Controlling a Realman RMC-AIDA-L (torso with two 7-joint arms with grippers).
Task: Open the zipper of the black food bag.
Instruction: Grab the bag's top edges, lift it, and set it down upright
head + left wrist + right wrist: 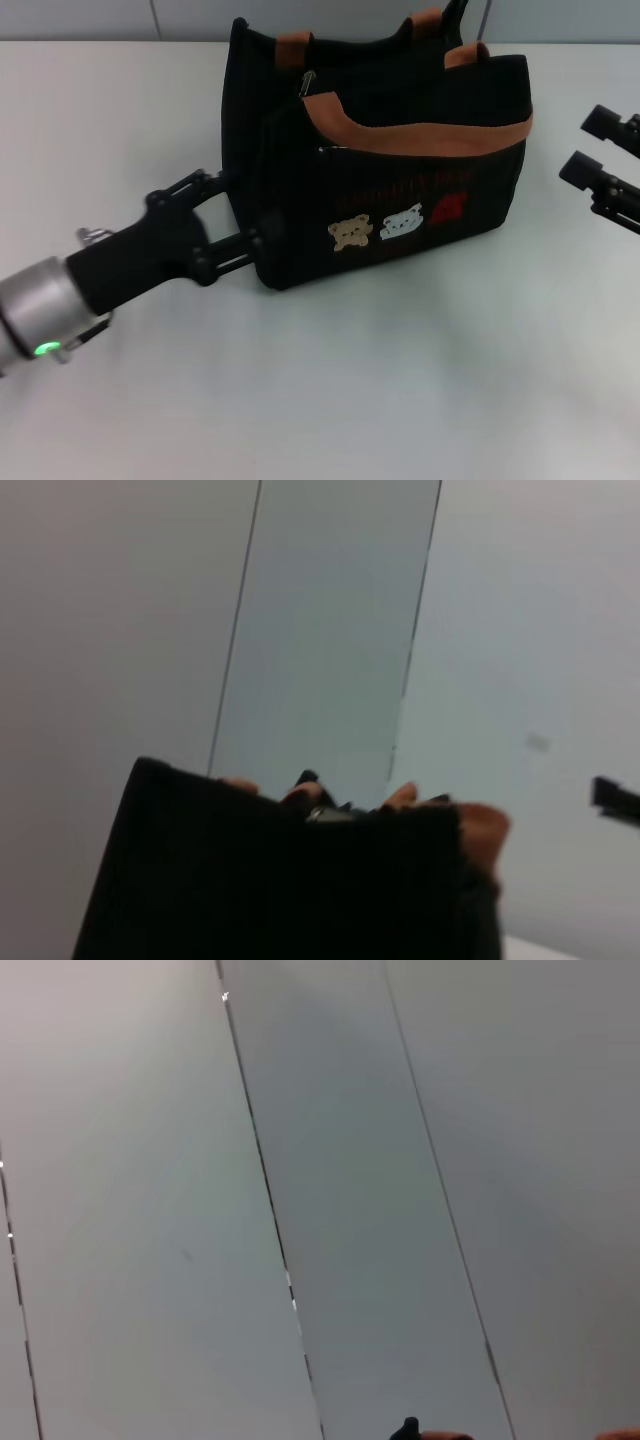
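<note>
Black food bag (400,190) upright on the white worktop (350,400), zipper (308,82) along its top between the orange-brown handles (420,130), silvery pull near the left end. Left gripper (240,215) against the bag's left end, jaws spread across that end wall. Right gripper (592,148) well to the bag's right, clear of it, jaws spread.

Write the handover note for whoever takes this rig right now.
Left gripper: jaws open, low against the left end of the black food bag.
Right gripper: jaws open, parked off to the bag's right, clear of it.
Bag stands upright on the white table.
Zipper: pull sits at the bag's left end, untouched.
Done: left arm at the bag.
Still to do: close the left gripper on the bag's left end to hold it, then grip the pull, run the zipper open.
</note>
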